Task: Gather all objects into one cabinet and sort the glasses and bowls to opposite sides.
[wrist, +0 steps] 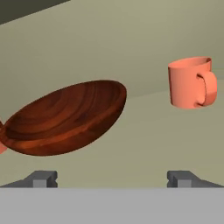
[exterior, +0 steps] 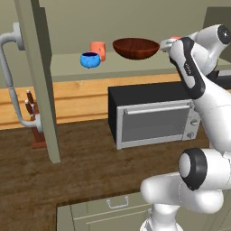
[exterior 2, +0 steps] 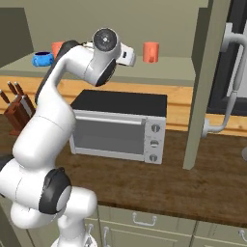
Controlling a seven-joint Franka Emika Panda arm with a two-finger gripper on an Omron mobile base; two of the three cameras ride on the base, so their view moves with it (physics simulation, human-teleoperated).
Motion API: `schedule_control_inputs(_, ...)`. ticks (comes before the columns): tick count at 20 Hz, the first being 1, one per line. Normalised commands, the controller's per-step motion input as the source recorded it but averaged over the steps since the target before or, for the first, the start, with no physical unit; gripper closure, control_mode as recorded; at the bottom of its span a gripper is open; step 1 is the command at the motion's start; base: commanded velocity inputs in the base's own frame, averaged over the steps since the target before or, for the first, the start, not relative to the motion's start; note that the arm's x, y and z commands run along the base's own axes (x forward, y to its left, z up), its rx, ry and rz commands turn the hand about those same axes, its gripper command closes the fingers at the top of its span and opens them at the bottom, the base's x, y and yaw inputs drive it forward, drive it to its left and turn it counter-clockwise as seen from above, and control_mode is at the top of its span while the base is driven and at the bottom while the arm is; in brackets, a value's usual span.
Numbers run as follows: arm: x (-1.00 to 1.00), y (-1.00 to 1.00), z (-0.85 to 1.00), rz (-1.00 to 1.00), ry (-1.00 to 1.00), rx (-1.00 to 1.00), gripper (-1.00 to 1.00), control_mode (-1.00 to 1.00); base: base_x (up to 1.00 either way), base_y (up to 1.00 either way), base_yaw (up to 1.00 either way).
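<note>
On the pale shelf [exterior: 67,67] of the open cabinet stand a small blue bowl [exterior: 90,59], a plain salmon-orange cup [exterior: 98,49] just behind it, and a wide dark brown bowl [exterior: 136,48]. An orange mug [exterior 2: 151,52] with a side handle stands farther right on the shelf. My gripper [exterior: 165,44] hovers open at shelf height, between the brown bowl's right rim and the mug. In the hand view its fingertips [wrist: 41,178] stand wide apart with nothing between them. The brown bowl [wrist: 65,116] lies ahead to the left and the mug [wrist: 190,82] ahead to the right.
The cabinet's flat door [exterior: 38,76] with its curved grey bar handle [exterior: 9,67] hangs open at the left. The other door [exterior 2: 207,82] hangs open at the right. Below the shelf, a toaster oven [exterior: 153,115] and a knife block [exterior: 34,122] stand on the wooden counter.
</note>
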Motion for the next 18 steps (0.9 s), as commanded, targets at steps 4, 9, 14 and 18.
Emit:
schedule_control_inputs(4,0.07,-0.31,0.00,0.00,0.02,-0.01,-1.00,-1.00,0.00,0.00,0.00)
schedule_control_inputs(9,0.17,-0.55,0.00,-0.01,0.05,-0.11,-1.00,-1.00,0.00,0.00,0.00)
schedule_control_inputs(14,0.36,-0.42,0.00,0.00,0.10,-0.15,-1.00,-1.00,0.00,0.00,0.00)
schedule_control_inputs(18,0.33,-0.33,0.00,0.00,0.05,-0.07,-1.00,-1.00,0.00,0.00,0.00)
